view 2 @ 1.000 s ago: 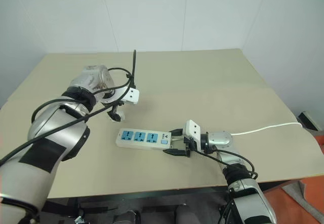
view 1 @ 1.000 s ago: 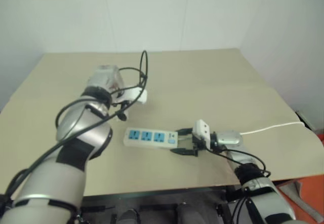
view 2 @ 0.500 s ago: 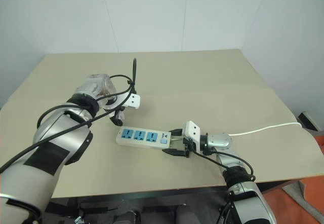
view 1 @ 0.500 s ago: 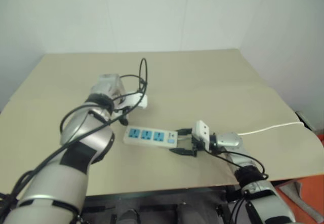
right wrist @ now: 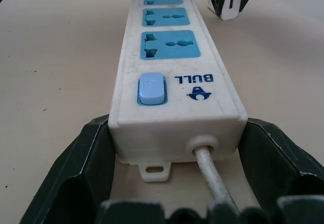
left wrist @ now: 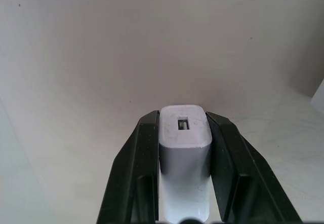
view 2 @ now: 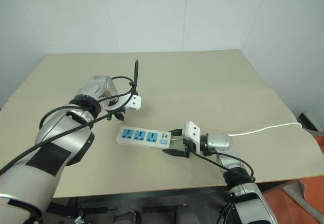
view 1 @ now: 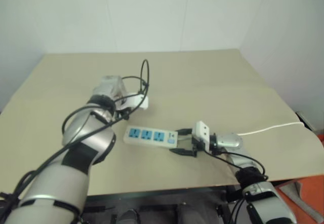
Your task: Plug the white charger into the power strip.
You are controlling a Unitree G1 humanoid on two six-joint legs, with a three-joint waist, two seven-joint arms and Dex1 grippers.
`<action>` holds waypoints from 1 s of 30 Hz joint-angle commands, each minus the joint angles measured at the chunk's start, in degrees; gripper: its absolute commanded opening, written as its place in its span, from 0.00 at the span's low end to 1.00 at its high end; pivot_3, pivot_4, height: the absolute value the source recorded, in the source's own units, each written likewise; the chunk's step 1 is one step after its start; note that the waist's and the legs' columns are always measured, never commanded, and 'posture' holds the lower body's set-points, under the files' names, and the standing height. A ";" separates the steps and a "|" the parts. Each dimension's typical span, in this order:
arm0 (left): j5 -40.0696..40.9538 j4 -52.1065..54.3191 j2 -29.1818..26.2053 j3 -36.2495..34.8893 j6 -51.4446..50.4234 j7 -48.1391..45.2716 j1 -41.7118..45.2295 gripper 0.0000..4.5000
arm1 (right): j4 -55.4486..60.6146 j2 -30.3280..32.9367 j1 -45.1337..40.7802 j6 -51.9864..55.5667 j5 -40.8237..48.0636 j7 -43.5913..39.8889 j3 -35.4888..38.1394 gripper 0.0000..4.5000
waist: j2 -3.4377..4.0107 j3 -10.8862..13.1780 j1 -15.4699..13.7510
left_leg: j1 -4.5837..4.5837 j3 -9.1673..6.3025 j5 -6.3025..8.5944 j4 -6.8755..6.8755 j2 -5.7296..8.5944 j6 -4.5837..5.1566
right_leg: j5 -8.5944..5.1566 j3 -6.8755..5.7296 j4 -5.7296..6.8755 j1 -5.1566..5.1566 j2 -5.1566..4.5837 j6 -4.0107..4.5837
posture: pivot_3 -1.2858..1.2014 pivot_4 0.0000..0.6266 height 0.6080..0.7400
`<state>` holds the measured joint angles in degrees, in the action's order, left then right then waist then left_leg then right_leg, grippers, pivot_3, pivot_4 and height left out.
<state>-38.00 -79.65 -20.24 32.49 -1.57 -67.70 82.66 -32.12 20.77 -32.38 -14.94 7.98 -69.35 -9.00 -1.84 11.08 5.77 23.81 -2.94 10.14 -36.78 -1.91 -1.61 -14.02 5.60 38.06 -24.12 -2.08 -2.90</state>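
The white charger stands on the table between the black fingers of my left gripper, which is shut on it and points steeply down. In the head views that gripper sits just beyond the far left end of the power strip. The strip lies flat with three blue socket faces up and a blue switch. My right gripper clasps the strip's cord end, one finger on each side. The charger shows past the strip's far end.
The strip's thin white cord runs right across the beige table and off its right edge. Black cables loop above my left wrist. White walls stand behind the table, and its front edge is close to me.
My left wrist has sunk slightly toward the table. The right gripper and the power strip have stayed where they were.
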 commanded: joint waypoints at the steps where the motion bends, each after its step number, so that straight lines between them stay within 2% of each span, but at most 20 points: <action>1: 1.40 0.47 -0.03 -1.89 1.38 -0.16 1.87 0.23 | -0.87 0.13 -0.69 -0.22 -1.39 0.45 -1.04 0.76 | 0.00 0.00 -0.01 | 0.00 0.00 0.00 0.00 0.00 0.00 | 0.00 0.00 0.00 0.00 0.00 0.00 | 0.52 0.24 1.00; 4: 4.44 1.19 -0.61 -5.17 3.15 -1.86 4.17 0.23 | -2.81 -0.14 -2.06 -0.73 -1.47 0.17 -1.03 0.76 | 0.00 0.00 0.00 | 0.00 0.00 0.00 0.00 0.00 0.00 | 0.00 0.00 0.01 0.00 0.00 0.00 | 0.52 0.24 1.00; 9: 13.88 3.21 -4.23 -14.81 5.73 -9.38 9.40 0.23 | -8.18 -0.70 -5.62 -2.38 -0.90 -2.80 -1.35 0.76 | -0.01 0.01 0.23 | 0.02 0.00 -0.01 0.00 -0.01 -0.01 | 0.02 -0.01 -0.01 -0.03 0.00 -0.01 | 0.52 0.24 1.00; 14: 31.12 7.09 -8.37 -26.39 -2.06 -23.92 9.51 0.23 | -14.70 -1.35 -10.40 -4.03 -0.41 -7.04 -1.04 0.76 | 0.00 0.01 0.79 | -0.01 0.03 -0.01 0.02 -0.01 -0.01 | 0.01 0.00 0.00 -0.01 -0.01 -0.02 | 0.52 0.24 1.00; 17: 48.20 19.03 -12.04 -26.69 -9.51 -24.80 1.18 0.23 | -18.20 -1.91 -12.97 -4.20 -0.62 -9.63 -1.30 0.76 | 0.02 0.01 1.25 | -0.05 -0.01 -0.01 0.01 -0.02 -0.02 | 0.01 -0.01 0.06 0.04 -0.01 -0.02 | 0.52 0.24 1.00; 19: 59.71 29.86 -15.63 -26.38 -15.58 -24.80 -7.76 0.23 | -20.83 -2.50 -14.17 -4.98 -1.13 -10.33 -1.37 0.76 | 0.04 0.01 1.72 | -0.10 0.02 -0.01 0.02 -0.06 -0.01 | 0.03 0.04 0.12 0.03 -0.02 0.01 | 0.52 0.24 1.00; 21: 67.68 36.93 -18.03 -27.41 -22.86 -24.80 -14.81 0.23 | -23.30 -3.47 -14.94 -4.91 -1.32 -10.00 -1.00 0.76 | 0.04 0.01 2.11 | -0.14 -0.01 -0.01 0.02 -0.08 -0.01 | 0.11 0.04 0.29 -0.03 -0.02 0.15 | 0.52 0.24 1.00; 25: 73.99 44.80 -20.22 -28.35 -27.79 -24.80 -23.45 0.23 | -25.63 -3.98 -15.13 -6.86 -2.03 -10.77 -0.77 0.76 | 0.00 0.01 1.54 | -0.13 -0.16 -0.03 -0.10 -0.06 -0.04 | 0.24 -0.10 0.51 -0.02 -0.01 0.38 | 0.52 0.24 1.00; 30: 74.35 48.92 -18.66 -27.35 -26.59 -24.80 -29.83 0.23 | -26.90 -3.92 -15.33 -8.66 -2.81 -10.50 -0.32 0.76 | -0.01 0.01 1.30 | -0.63 -0.11 -0.03 -0.07 -0.05 -0.06 | 0.00 -0.09 0.43 0.46 -0.01 0.09 | 0.52 0.24 1.00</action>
<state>35.23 -32.72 -39.17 5.57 -28.73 -92.20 53.09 -58.41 17.25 -47.45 -22.34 6.26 -79.27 -8.86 -1.85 11.09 7.07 23.11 -3.05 10.11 -36.84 -1.96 -1.67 -14.04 5.50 38.49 -23.57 -2.08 -2.82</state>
